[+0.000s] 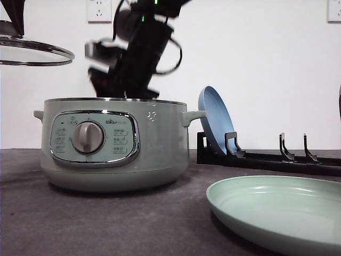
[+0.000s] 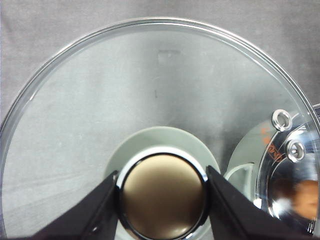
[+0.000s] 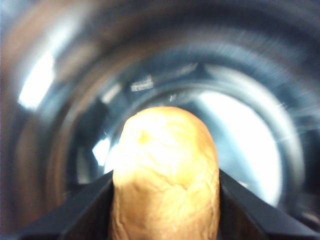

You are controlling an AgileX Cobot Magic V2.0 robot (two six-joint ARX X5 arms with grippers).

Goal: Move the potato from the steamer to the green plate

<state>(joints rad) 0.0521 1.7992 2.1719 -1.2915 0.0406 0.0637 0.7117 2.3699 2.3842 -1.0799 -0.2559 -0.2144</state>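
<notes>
We see our right gripper [image 3: 165,210] down inside the steamer [image 1: 114,144], its jaws pinching the potato [image 3: 165,175] from both sides. Our left gripper [image 2: 162,200] squeezes the knob [image 2: 162,196] of the glass lid [image 1: 34,53], held up in the air beside the pot. The green plate [image 1: 277,210] sits on the table [image 1: 106,224], near the steamer

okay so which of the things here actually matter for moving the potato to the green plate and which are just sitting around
Part of the job:
- potato, gripped by the right gripper inside the steamer
- green plate
- glass lid, held off the pot by the left gripper

Just lying about:
- blue plate
- black dish rack
</notes>
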